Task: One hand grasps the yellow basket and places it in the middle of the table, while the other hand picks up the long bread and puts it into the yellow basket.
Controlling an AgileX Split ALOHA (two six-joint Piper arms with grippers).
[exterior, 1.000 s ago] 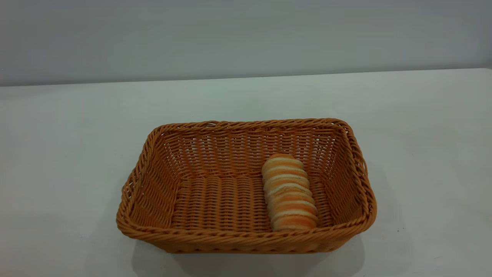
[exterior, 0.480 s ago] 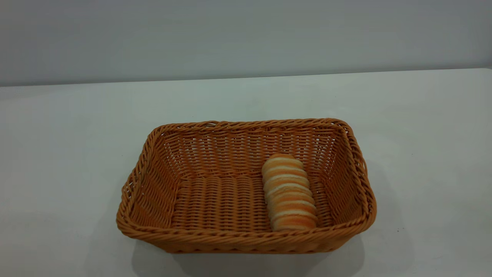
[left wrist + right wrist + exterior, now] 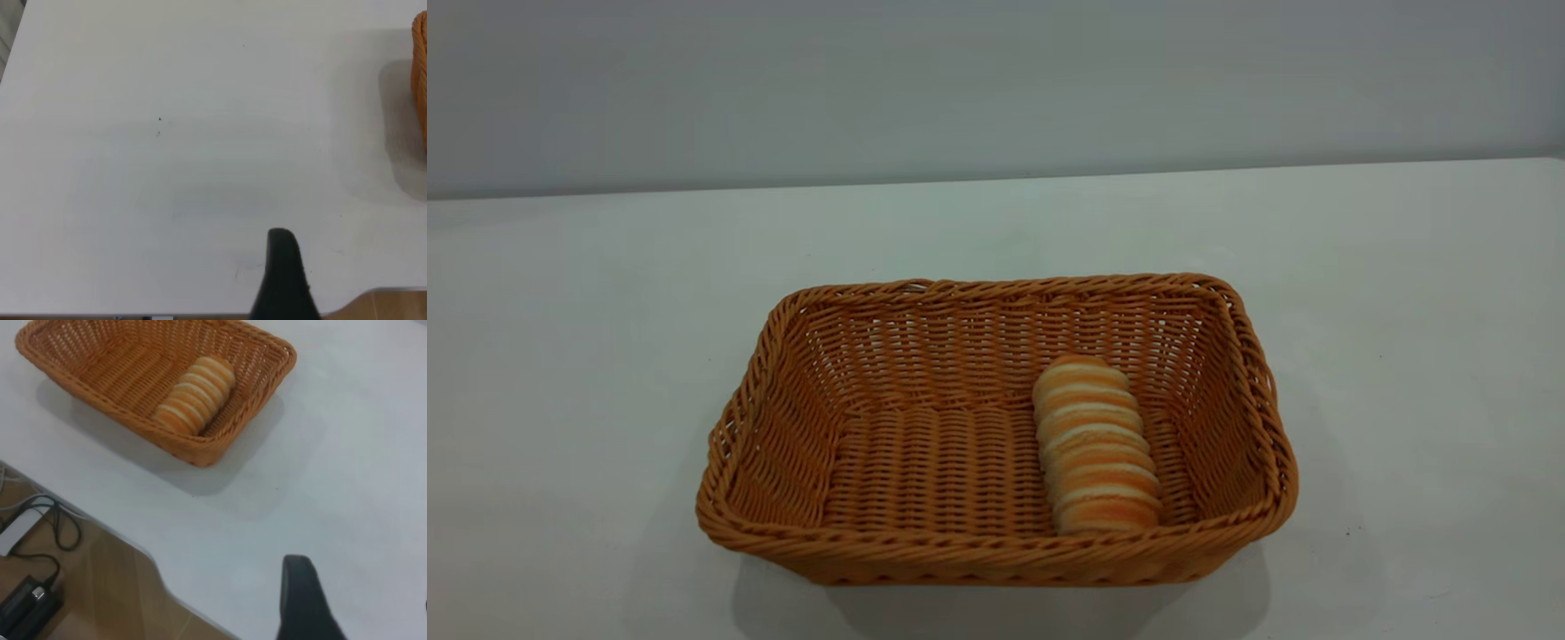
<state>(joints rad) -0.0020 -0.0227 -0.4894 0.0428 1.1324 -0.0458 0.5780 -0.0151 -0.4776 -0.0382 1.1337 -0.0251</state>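
No writing shows anywhere. The yellow basket (image 3: pixel 996 436) sits mid-table (image 3: pixel 1405 311); the long bread (image 3: pixel 1096 446) lies inside toward three o'clock. Each wrist view shows only one black finger, left (image 3: pixel 285 277) and right (image 3: pixel 305 600), perhaps parked; their spread cannot be told.

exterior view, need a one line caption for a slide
Long bread lies inside the yellow basket toward its right end, on the white table; no arms in view.

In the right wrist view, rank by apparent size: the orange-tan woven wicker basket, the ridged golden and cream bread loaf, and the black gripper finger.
1. Wicker basket, largest.
2 and 3. Bread loaf and gripper finger look alike; the finger is nearer the camera and cut off, so unranked.
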